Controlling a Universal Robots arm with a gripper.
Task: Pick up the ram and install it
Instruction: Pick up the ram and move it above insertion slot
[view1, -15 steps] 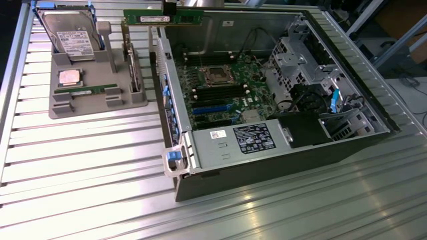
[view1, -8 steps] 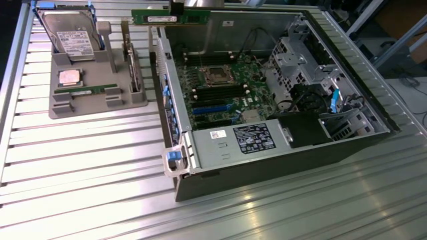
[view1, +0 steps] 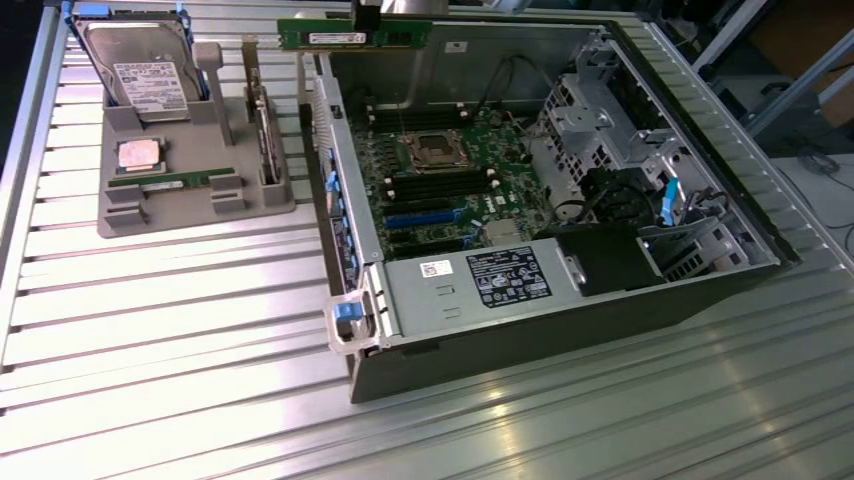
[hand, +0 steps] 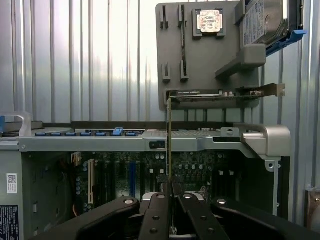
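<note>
Horizontally held ram (view1: 327, 37); long edge down.

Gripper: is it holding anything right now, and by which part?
Yes. The gripper is shut on the ram, pinching it by its upper long edge.

End effector (view1: 368, 14) cropped at the exterior view's edge; print on the ram (view1: 320, 37) seems illegible.
</note>
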